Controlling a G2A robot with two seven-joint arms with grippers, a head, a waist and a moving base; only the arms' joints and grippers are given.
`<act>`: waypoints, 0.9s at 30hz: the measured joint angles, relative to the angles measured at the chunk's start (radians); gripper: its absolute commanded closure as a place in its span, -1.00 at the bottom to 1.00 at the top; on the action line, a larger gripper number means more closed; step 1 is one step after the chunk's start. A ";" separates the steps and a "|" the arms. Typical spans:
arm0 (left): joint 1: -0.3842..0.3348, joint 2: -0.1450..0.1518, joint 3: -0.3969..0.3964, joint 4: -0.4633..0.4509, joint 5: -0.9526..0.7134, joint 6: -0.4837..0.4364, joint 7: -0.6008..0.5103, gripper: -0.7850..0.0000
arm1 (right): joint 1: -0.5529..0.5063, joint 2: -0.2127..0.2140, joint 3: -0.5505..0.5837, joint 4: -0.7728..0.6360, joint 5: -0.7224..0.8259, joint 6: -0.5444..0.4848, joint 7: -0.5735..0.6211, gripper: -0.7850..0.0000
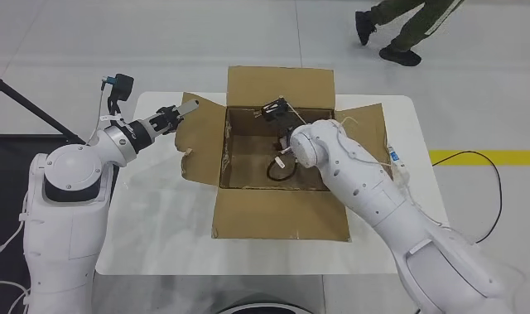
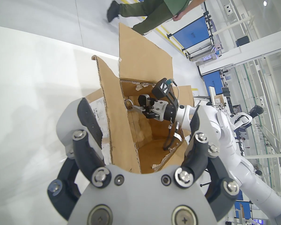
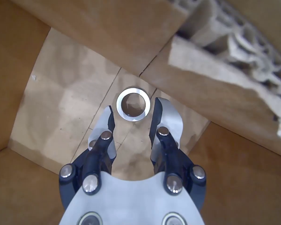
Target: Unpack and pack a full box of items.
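Right wrist view: right gripper part open, ring at tips, not yet gripped, inside box; probably unpacking; next, grip it and lift it clear.

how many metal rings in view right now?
1. The metal ring is at the open tips of the right gripper, inside the cardboard box. That arm covers part of the box floor in the top view, so more could be hidden.
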 measured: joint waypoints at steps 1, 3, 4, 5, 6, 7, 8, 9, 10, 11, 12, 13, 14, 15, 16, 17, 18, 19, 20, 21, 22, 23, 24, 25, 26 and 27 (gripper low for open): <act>0.000 0.000 0.000 0.000 0.000 0.000 0.000 -1.00 | 0.000 -0.004 0.000 0.008 0.000 0.008 -0.003 0.06; 0.000 0.000 0.000 0.000 0.000 0.000 0.000 -1.00 | -0.001 -0.011 0.001 0.028 -0.005 0.025 -0.009 0.07; 0.000 0.000 0.000 0.000 0.000 0.000 0.000 -1.00 | -0.001 -0.014 0.000 0.036 -0.010 0.032 -0.009 0.07; 0.000 0.000 0.000 0.000 0.000 0.000 0.000 -1.00 | -0.002 -0.018 -0.001 0.044 -0.014 0.040 -0.009 0.07; 0.000 0.000 0.000 0.000 0.000 0.000 0.000 -1.00 | -0.003 -0.021 -0.002 0.050 -0.017 0.045 -0.010 0.07; 0.000 0.000 0.000 0.000 0.000 0.000 0.000 -1.00 | -0.004 -0.024 -0.003 0.056 -0.021 0.051 -0.011 0.07; 0.000 0.000 0.000 0.000 0.000 0.000 0.000 -1.00 | -0.005 -0.028 -0.004 0.062 -0.028 0.059 -0.013 0.07; 0.000 0.000 0.000 0.000 0.000 0.000 0.000 -1.00 | -0.007 -0.030 -0.005 0.066 -0.032 0.063 -0.015 0.09; 0.000 0.000 0.000 0.000 0.000 0.000 0.000 -1.00 | -0.008 -0.033 -0.005 0.070 -0.036 0.068 -0.020 0.10; 0.000 0.000 0.000 0.000 0.000 0.000 0.000 -1.00 | -0.010 -0.036 -0.005 0.074 -0.042 0.074 -0.026 0.10; 0.000 0.000 0.000 0.000 0.000 0.000 0.000 -1.00 | -0.012 -0.038 -0.004 0.077 -0.045 0.076 -0.030 0.10; 0.000 0.000 0.000 0.000 0.000 0.000 0.000 -1.00 | -0.014 -0.041 -0.003 0.080 -0.048 0.077 -0.033 0.10; 0.000 0.000 0.000 0.000 0.000 0.000 0.000 -1.00 | -0.015 -0.043 -0.001 0.082 -0.050 0.076 -0.035 0.11; 0.000 0.000 0.000 0.000 0.000 0.000 0.000 -1.00 | -0.017 -0.044 0.000 0.085 -0.053 0.076 -0.037 0.11; 0.000 0.000 0.000 0.000 0.000 0.000 0.000 -1.00 | -0.019 -0.046 0.002 0.087 -0.057 0.075 -0.040 0.13; 0.000 0.000 0.000 0.000 0.000 0.000 0.000 -1.00 | -0.021 -0.047 0.003 0.089 -0.062 0.076 -0.041 0.14; 0.000 0.000 0.000 0.000 0.000 0.000 0.000 -1.00 | -0.023 -0.049 0.003 0.090 -0.067 0.078 -0.042 0.14; 0.000 0.000 0.000 0.000 0.000 0.000 0.000 -1.00 | -0.026 -0.051 0.004 0.092 -0.073 0.079 -0.042 0.13; 0.000 0.000 0.000 0.000 0.000 0.000 0.000 -1.00 | -0.029 -0.052 0.004 0.093 -0.078 0.080 -0.040 0.13; 0.000 0.000 0.000 0.000 0.000 0.000 0.000 -1.00 | -0.030 -0.054 0.003 0.094 -0.083 0.079 -0.038 0.13; 0.000 0.000 0.000 0.000 0.000 0.000 0.000 -1.00 | -0.032 -0.056 0.002 0.097 -0.090 0.078 -0.032 0.14; 0.000 0.000 0.000 0.000 0.000 0.000 0.000 -1.00 | -0.033 -0.058 0.001 0.098 -0.095 0.078 -0.029 0.14; 0.000 0.000 0.000 0.000 0.000 0.000 0.000 -1.00 | -0.035 -0.060 0.001 0.100 -0.099 0.077 -0.027 0.15; 0.000 0.000 0.000 0.000 0.000 0.000 0.000 -1.00 | -0.036 -0.061 0.001 0.101 -0.103 0.075 -0.024 0.15; 0.000 0.000 0.000 0.000 0.000 0.000 0.000 -1.00 | -0.036 -0.063 0.000 0.104 -0.110 0.068 -0.017 0.15; 0.000 0.000 0.000 0.000 0.000 0.000 0.000 -1.00 | -0.037 -0.065 -0.002 0.106 -0.115 0.061 -0.012 0.15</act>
